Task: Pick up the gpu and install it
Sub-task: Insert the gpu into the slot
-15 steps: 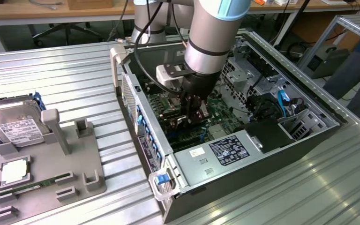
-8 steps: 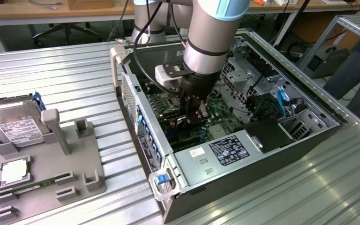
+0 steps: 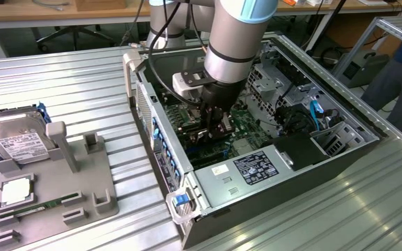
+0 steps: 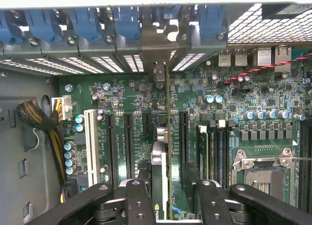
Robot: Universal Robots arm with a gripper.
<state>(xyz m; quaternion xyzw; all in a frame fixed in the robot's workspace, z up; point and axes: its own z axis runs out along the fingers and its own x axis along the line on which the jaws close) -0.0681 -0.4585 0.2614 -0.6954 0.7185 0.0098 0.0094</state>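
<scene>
While the arm reaches down into the open computer case (image 3: pixel 285 172) on the table (image 3: pixel 61 89), jaws part open around the gpu (image 4: pixel 160 186), card standing edge-on, upright over the green motherboard (image 4: pixel 243 103) slots.

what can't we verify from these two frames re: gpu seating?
- Slot contact: in the wrist view the gpu is edge-on, so its lower edge hides whether it is seated in the motherboard.
- Gripper: in the exterior view its tips and the card are lost in the dark computer case.
- Label text: too small to read.
</scene>
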